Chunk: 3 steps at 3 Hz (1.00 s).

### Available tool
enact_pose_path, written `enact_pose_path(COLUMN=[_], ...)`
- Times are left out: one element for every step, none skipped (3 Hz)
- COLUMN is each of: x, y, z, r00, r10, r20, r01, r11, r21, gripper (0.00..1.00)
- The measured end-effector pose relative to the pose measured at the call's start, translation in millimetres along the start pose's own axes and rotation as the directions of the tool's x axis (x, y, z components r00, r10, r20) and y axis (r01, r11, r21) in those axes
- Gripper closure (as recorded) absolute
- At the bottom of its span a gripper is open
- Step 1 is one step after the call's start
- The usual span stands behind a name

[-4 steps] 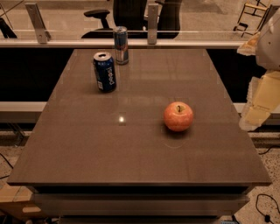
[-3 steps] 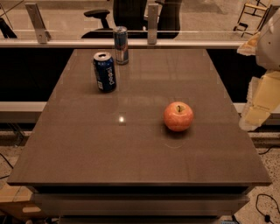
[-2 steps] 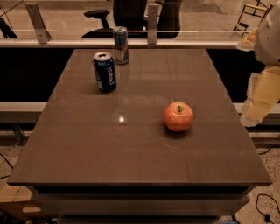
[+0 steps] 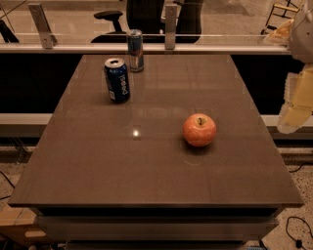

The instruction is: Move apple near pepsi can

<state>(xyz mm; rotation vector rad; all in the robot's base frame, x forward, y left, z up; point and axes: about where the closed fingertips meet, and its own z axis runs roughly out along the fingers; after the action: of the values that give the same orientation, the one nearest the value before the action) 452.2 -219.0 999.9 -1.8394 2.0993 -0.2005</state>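
The red-orange apple point(image 4: 199, 130) sits on the brown table point(image 4: 98, 166), right of centre, stem up. The dark blue pepsi can point(image 4: 117, 80) stands upright at the back left of the table. My gripper point(image 4: 295, 103) hangs at the right edge of the view, beyond the table's right side. It is to the right of the apple, slightly farther back, and well apart from it. It holds nothing that I can see.
A slimmer blue-and-silver can point(image 4: 135, 50) stands at the table's back edge, just behind and to the right of the pepsi can. A rail with posts point(image 4: 170, 22) and an office chair point(image 4: 142, 14) lie behind the table.
My arm at the right edge has shifted slightly up and to the right. The apple and both cans have not moved.
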Motion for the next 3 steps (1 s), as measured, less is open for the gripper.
enact_pose_path(x=[-8,-16,-24], y=[2,-2,-4], z=[-2,1,7], r00=[0.985,0.934,0.843], r10=[-0.17,-0.353,-0.535], r20=[0.032,0.056,0.06], r01=[0.169,0.352,0.536], r11=[0.9855,0.9358,0.8441], r21=[0.016,0.013,-0.007], gripper=[0.0,0.0,0.0])
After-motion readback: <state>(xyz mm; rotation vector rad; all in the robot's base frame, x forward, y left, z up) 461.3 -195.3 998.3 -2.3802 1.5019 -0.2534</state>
